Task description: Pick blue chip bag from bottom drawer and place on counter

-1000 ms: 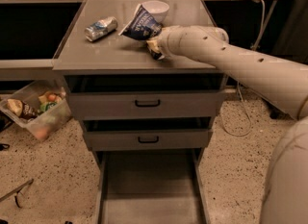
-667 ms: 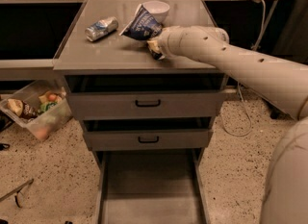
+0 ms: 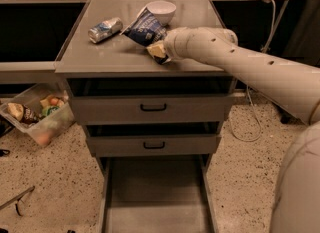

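Observation:
The blue chip bag (image 3: 144, 28) lies on the counter (image 3: 115, 57), leaning toward the white bowl (image 3: 161, 11). My gripper (image 3: 157, 51) is at the bag's lower right corner, low over the counter, at the end of the white arm (image 3: 240, 62) that reaches in from the right. Its yellowish tip touches or nearly touches the bag. The bottom drawer (image 3: 155, 202) is pulled out below and its floor is bare.
A crushed silver-blue can (image 3: 105, 29) lies on the counter's left part. Two grey drawers with black handles (image 3: 153, 108) sit slightly ajar above the bottom drawer. A clear bin with food items (image 3: 35, 117) stands on the floor at left. A cable hangs at right.

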Tool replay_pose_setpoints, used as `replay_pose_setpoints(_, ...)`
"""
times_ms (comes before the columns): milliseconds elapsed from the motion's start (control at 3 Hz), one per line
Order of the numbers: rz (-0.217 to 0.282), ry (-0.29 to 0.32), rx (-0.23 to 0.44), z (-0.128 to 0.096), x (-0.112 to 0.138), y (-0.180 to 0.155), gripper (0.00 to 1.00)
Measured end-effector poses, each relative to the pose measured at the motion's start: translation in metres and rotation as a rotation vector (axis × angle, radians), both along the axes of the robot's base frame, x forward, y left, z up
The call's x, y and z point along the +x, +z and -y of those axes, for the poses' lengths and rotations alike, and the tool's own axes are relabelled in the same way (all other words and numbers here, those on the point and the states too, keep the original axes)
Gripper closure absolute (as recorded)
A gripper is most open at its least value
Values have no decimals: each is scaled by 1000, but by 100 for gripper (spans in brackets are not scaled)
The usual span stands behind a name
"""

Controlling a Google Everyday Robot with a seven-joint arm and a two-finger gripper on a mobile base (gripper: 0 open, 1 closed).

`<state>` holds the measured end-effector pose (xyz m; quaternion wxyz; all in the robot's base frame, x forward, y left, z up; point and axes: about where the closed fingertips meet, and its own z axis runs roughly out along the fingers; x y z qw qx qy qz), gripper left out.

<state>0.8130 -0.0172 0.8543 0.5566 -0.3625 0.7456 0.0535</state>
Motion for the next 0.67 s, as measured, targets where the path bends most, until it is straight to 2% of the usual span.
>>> replay_pose_setpoints(333,0,0,0,0,0,0,0)
replay_pose_setpoints(667,0,0,0,0,0,0,0)
